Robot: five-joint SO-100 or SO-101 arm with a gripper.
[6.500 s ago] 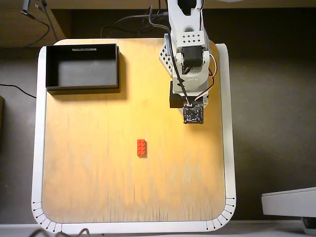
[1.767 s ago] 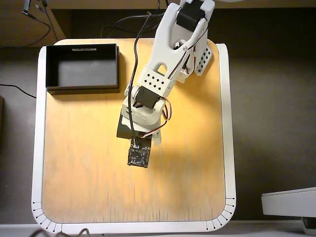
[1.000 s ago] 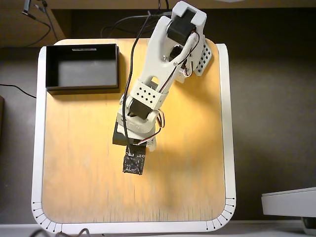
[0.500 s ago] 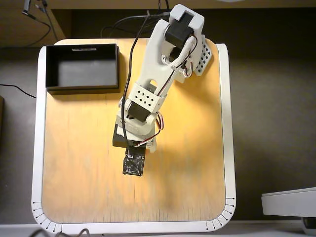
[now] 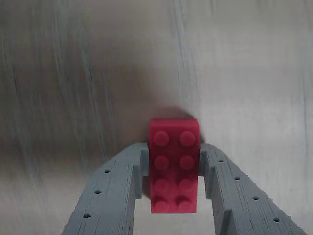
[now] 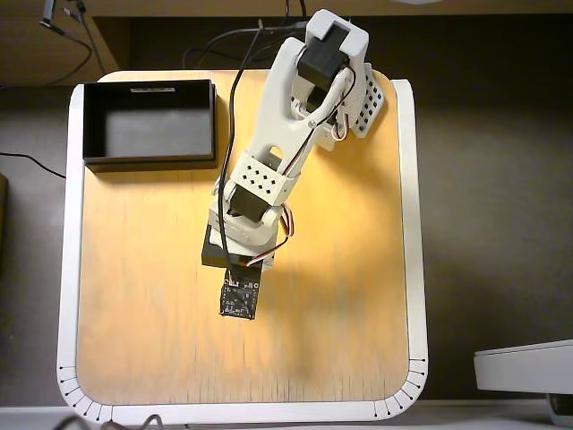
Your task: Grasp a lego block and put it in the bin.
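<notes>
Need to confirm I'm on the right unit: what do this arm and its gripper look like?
The arm is white printed plastic with rows of small round holes, black motor blocks at the joints, and black, red and white cables along it. A small dark circuit board sits at the wrist. In the wrist view, the gripper has two grey printed fingers with layer lines and small holes.

Overhead view: the bin (image 6: 149,124) sits in the far-left corner of the table (image 6: 340,340), tight against the left edge and just short of the back edge. The arm (image 6: 277,152) reaches from the back edge, right of the bin, down toward the table's middle. In the wrist view the lego block (image 5: 174,164) lies between the two fingers (image 5: 115,191) of the gripper (image 5: 174,166), one finger on each side.
</notes>
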